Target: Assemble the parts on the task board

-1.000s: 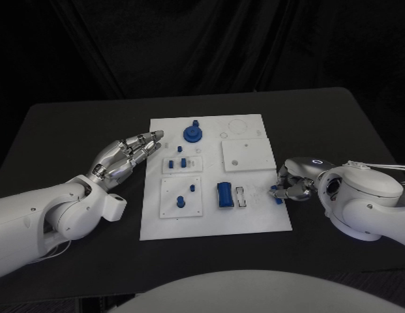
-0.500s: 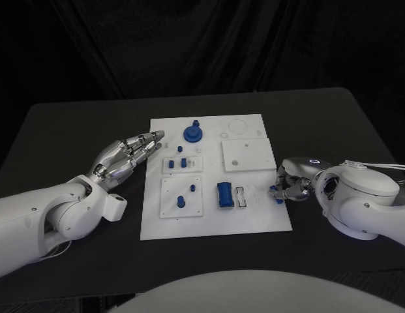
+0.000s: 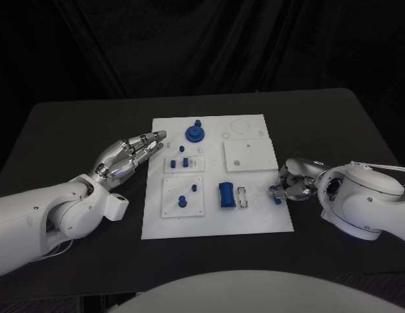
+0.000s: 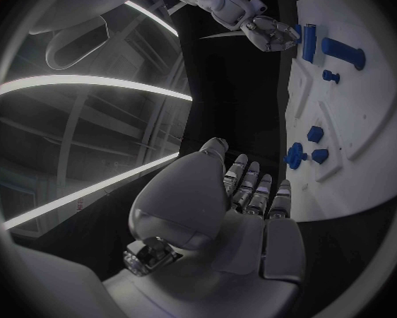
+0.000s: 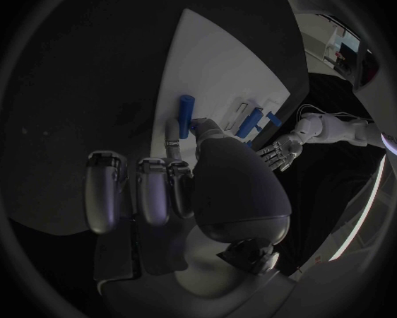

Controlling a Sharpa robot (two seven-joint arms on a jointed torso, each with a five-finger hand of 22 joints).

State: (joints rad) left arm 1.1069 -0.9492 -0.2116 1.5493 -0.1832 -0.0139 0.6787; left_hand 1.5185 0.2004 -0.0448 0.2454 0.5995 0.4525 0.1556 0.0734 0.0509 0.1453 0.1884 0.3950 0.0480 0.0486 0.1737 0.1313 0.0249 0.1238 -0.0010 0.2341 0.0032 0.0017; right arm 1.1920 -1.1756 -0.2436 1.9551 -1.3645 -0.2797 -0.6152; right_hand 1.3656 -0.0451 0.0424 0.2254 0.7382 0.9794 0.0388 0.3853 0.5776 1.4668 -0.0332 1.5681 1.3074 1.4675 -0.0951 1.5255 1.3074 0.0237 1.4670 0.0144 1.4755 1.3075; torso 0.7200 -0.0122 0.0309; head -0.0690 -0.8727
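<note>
Right hand point(image 3: 295, 182) at the white board's point(image 3: 216, 222) right edge, fingers pinching a small blue peg point(image 5: 186, 115) over that edge. Left hand point(image 3: 127, 156) flat beside the board's left edge, fingers straight and slightly apart, holding nothing.

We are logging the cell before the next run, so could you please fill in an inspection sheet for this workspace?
Surface: black table, with the white board in the middle.
Job's things: blue round part at the board's far end; blue cylinder nearer the robot; small blue parts on raised white plates.
Clutter: nothing seen.
Robot hands: left robot hand open, fingers straight, at the board's left edge; right robot hand at the board's right edge, pinching a small blue part.
Cables: thin white cable along the right arm.
Surroundings: black curtain behind the table.
</note>
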